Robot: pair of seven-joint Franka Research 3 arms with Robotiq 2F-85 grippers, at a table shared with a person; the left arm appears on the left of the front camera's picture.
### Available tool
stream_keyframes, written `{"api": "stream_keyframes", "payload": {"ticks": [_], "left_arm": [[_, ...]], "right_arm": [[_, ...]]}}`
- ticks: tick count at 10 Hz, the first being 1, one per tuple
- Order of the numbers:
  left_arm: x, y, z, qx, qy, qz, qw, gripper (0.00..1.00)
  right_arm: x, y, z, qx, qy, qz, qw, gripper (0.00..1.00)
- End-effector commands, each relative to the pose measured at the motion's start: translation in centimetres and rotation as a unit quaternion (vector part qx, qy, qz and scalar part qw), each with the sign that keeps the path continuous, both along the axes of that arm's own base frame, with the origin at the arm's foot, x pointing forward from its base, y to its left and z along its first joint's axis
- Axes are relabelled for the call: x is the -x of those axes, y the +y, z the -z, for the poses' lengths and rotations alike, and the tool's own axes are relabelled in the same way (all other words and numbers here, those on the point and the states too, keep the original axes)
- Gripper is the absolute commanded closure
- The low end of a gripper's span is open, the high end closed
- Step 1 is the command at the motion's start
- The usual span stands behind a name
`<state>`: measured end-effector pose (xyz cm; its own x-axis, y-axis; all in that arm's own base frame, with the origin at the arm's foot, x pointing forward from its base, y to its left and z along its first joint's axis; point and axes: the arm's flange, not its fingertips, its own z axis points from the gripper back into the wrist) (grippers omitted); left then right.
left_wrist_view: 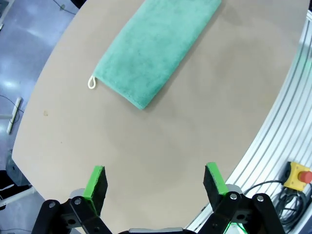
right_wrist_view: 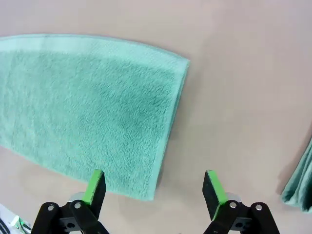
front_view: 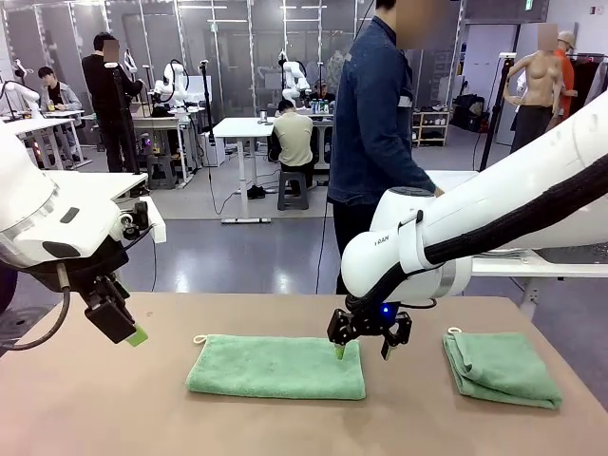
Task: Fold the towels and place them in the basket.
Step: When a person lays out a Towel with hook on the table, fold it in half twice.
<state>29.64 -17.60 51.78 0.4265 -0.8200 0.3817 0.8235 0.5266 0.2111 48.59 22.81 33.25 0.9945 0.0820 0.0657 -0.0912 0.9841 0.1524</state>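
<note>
A mint-green towel (front_view: 275, 367) lies folded in half lengthwise at the table's middle, its white loop at the far left corner; it also shows in the left wrist view (left_wrist_view: 156, 46) and the right wrist view (right_wrist_view: 92, 109). A second towel (front_view: 501, 368), folded smaller, lies at the right, and its edge (right_wrist_view: 300, 185) shows in the right wrist view. My right gripper (front_view: 363, 351) (right_wrist_view: 155, 187) hovers open just above the middle towel's right end, one finger over the cloth, one over bare table. My left gripper (front_view: 139, 335) (left_wrist_view: 156, 183) hangs open above the table's left side, holding nothing. The basket is out of view.
The tan table (front_view: 95, 408) has bare room at the front and left. A person in a denim jacket (front_view: 375, 114) stands beyond the far edge. In the left wrist view the table's edge borders a metal rail (left_wrist_view: 287, 126) with a yellow stop button (left_wrist_view: 298, 176).
</note>
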Motion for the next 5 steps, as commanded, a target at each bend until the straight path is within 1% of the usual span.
{"api": "stream_keyframes", "payload": {"ticks": [1,2,3,5], "left_arm": [[-0.1,-0.2,0.1,-0.002,-0.006,-0.007,1.0,0.0],[-0.1,-0.2,0.1,-0.002,-0.006,-0.007,1.0,0.0],[-0.1,-0.2,0.1,-0.002,-0.006,-0.007,1.0,0.0],[-0.1,-0.2,0.1,-0.002,-0.006,-0.007,1.0,0.0]], "right_arm": [[-1.5,0.8,0.9,-0.004,0.003,0.049,0.999,0.0],[-1.8,0.8,1.4,-0.009,0.008,0.055,0.998,0.0],[-2.1,1.0,2.0,0.002,0.006,0.071,0.997,0.0],[-2.3,1.7,2.7,0.014,0.015,0.075,0.997,0.0]]}}
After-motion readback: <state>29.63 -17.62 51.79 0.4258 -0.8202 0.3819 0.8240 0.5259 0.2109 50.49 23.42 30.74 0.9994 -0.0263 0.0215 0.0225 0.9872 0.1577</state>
